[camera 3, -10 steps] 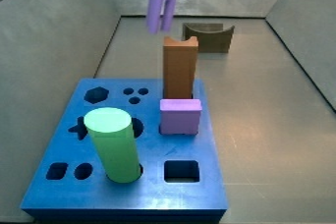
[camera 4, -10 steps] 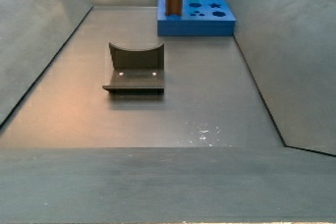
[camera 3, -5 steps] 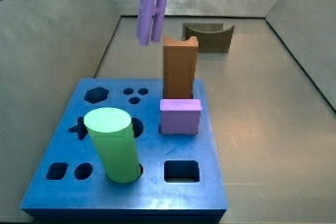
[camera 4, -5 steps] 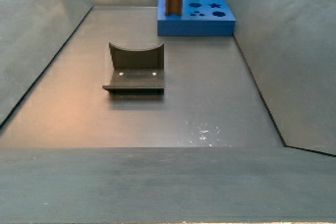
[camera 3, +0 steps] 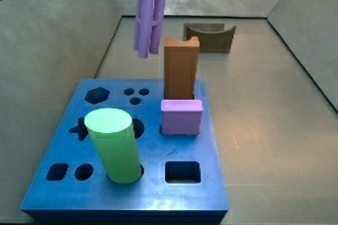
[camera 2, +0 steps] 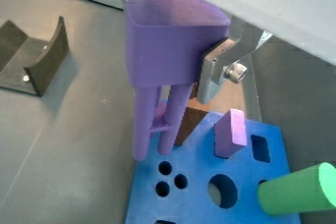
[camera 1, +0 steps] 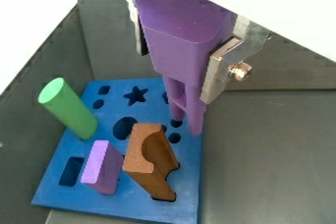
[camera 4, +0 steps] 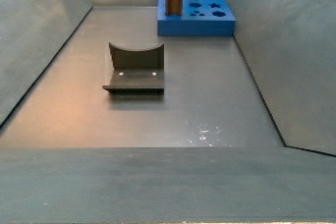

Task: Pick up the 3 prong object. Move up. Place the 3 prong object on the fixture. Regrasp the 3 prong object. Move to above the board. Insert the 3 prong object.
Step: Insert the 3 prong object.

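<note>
Grey walls slope down to a grey surface where the blue board lies. Above it the gripper holds the purple 3 prong object by its head, prongs hanging down, clear of the board. To insert well, line the prongs up over the three small round holes and lower them straight. The tall brown block stands just right of those holes; the purple cube and green cylinder sit nearer. The fixture seems empty.
</note>
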